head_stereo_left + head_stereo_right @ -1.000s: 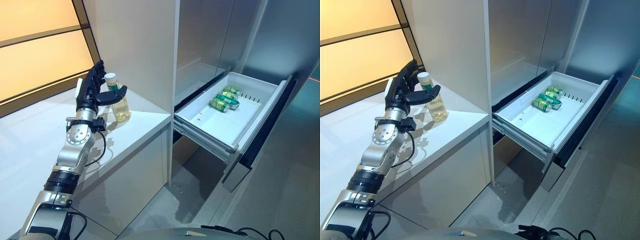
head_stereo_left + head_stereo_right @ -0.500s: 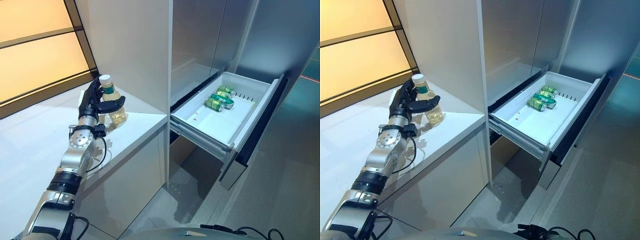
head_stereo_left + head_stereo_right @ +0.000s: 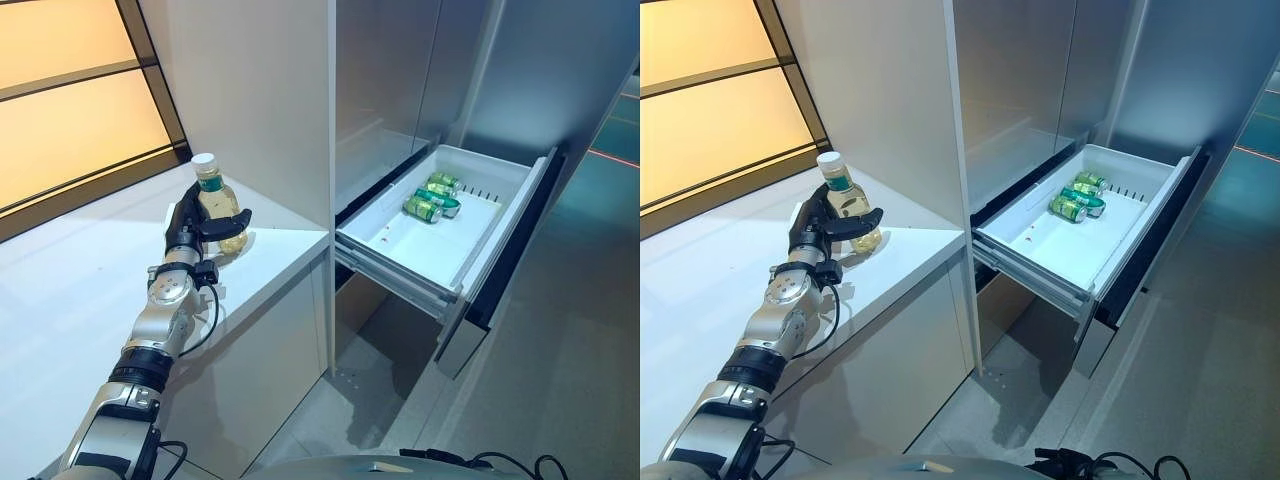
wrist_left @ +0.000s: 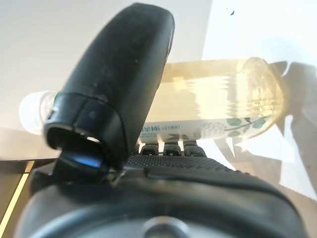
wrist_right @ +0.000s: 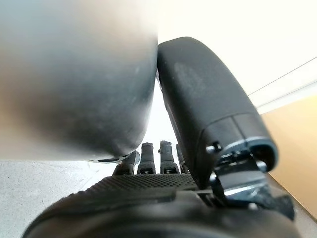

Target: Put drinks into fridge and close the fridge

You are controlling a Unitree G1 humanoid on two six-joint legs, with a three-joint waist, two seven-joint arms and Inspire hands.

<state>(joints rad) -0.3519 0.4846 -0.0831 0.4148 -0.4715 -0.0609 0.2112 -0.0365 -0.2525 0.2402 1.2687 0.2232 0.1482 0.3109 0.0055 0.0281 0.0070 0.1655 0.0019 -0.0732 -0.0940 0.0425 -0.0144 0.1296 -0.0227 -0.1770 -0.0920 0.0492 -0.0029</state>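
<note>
A clear bottle (image 3: 216, 203) of pale yellow drink with a white cap stands on the white counter (image 3: 80, 285), by the tall cabinet's side. My left hand (image 3: 184, 228) is open round it: the thumb crosses its front and the fingers lie behind it. The left wrist view shows the thumb (image 4: 124, 84) over the bottle (image 4: 223, 104). The fridge drawer (image 3: 495, 235) is pulled open at the right, with green cans (image 3: 425, 200) lying at its back. My right hand (image 5: 208, 114) hangs idle with relaxed fingers.
The tall white cabinet wall (image 3: 260, 90) rises just behind the bottle. The counter's corner (image 3: 322, 236) lies between the bottle and the open drawer. Grey floor (image 3: 560, 380) spreads below and right of the drawer.
My left hand has come down lower at the bottle, still spread open. The camera has shifted a little, so the whole scene sits further left.
</note>
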